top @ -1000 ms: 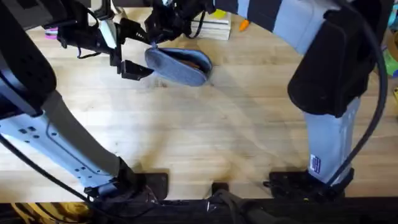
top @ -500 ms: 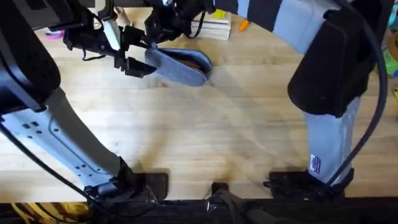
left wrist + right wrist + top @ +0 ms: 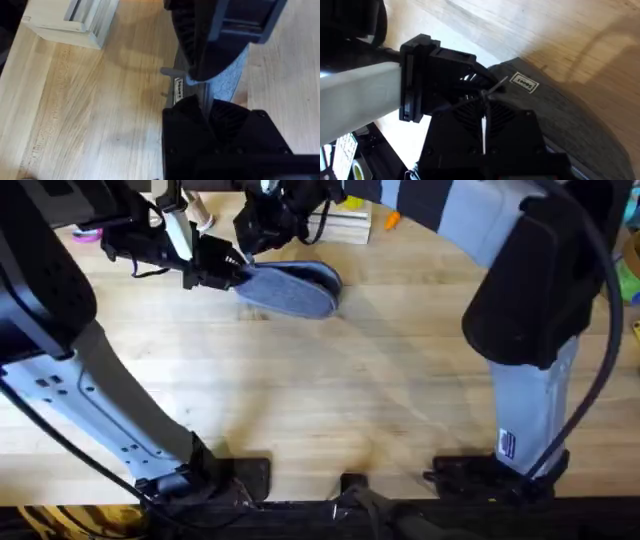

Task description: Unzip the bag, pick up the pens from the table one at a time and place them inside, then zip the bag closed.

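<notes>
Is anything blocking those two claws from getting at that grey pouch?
Nothing visible is in the way. Both grippers are already at the bag, at its end toward the table's left: the left gripper from the left, the right gripper from behind, jaws closed at the fabric.

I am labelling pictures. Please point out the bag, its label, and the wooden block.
bag [image 3: 295, 288], overhead view, grey fabric side.
label [image 3: 524, 83], right wrist view, white tag.
wooden block [image 3: 70, 20], left wrist view, top face.

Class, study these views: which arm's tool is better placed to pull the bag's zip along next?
Right, most likely. The right tool looks shut at the metal pull on the bag; the left tool pinches the bag's end, so it suits bracing.
</notes>
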